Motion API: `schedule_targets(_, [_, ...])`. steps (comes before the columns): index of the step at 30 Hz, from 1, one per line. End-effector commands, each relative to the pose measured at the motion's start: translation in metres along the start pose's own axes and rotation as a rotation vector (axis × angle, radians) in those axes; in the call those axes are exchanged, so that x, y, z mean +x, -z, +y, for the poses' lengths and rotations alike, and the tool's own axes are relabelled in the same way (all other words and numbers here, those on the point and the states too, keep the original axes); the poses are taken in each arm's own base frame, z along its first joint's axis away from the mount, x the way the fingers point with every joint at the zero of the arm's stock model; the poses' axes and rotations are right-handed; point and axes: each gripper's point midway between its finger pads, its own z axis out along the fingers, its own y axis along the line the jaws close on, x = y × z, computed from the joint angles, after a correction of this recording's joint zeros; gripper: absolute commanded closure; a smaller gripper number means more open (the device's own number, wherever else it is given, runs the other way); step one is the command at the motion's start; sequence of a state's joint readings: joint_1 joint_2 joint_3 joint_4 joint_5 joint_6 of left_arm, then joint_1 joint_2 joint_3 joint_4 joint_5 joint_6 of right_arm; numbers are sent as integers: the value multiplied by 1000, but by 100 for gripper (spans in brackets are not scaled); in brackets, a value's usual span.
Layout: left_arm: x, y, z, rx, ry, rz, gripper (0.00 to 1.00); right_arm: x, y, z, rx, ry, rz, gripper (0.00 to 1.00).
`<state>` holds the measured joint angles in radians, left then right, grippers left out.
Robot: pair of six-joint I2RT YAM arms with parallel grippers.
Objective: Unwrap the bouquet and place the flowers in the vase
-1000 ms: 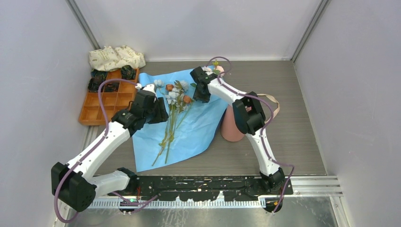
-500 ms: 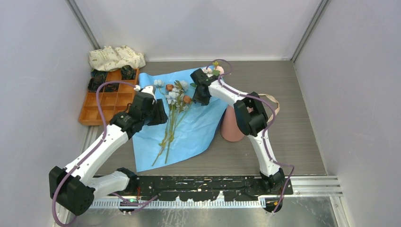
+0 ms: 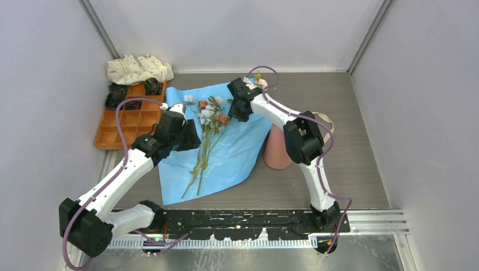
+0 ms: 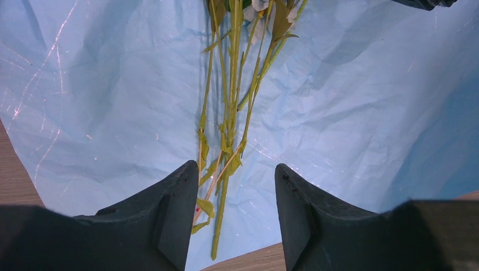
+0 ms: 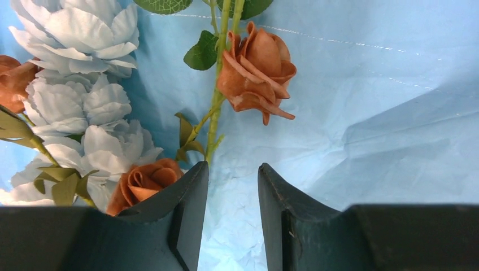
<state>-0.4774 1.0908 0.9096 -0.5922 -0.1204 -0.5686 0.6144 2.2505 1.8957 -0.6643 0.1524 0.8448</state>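
Flowers [image 3: 210, 121] loose on the opened blue paper [image 3: 237, 155], mid-surface; blooms toward the far side, stems fanned toward the near edge. Vase [image 3: 275, 151] upright just beside the paper's right edge, partly hidden by the right arm.

Left claw [image 4: 234, 169] over the lower stems, jaws roughly half open, held well above the bunch, nothing gripped. Right claw [image 5: 233, 166] low over the blooms, jaws narrowly parted, empty; orange-brown rose [image 5: 255, 62] just ahead of the tips, pale blue heads to one side.

Handling, by judgement: light, artificial. Stems probably thin and springy, apt to splay or roll between the fingers. Heads soft, easily crushed or bent. Best taken on the stems where gathered closest, mid-length, not at the blooms. Paper thin and creased, likely to lift if pinched along with a stem.
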Motion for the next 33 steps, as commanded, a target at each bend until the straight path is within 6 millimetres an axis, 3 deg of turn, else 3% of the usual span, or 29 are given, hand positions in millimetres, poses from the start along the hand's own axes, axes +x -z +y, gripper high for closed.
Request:
schedule_targets(1, [-7,3,-4,21,9,-29,47,-23,17,31,-76,-20,-50,56])
schedule_targets(10, [-4,3,0,8,5,-24,47,-13,-15,28,-38,-9,-8,57])
schedule_targets(17, [-3,6,4,-4,6,-35,47,-1,-27,17,-5,-11,18,58])
schedule_targets(19, [-3,6,4,-4,6,-34,47,0,-30,16,-2,-14,19,65])
schedule_targets(21, [-3,6,3,-3,6,-30,47,-2,-31,17,-2,-19,15,83])
schedule_targets(24, [-3,9,5,-9,7,-33,48,-9,-25,17,1,-22,-11,98])
schedule_targets(26, [-5,11,5,-9,6,-43,47,-16,-15,16,4,-25,-43,99])
schedule_targets(33, [-5,13,7,-17,6,-49,48,-45,46,12,-10,-18,-157,99])
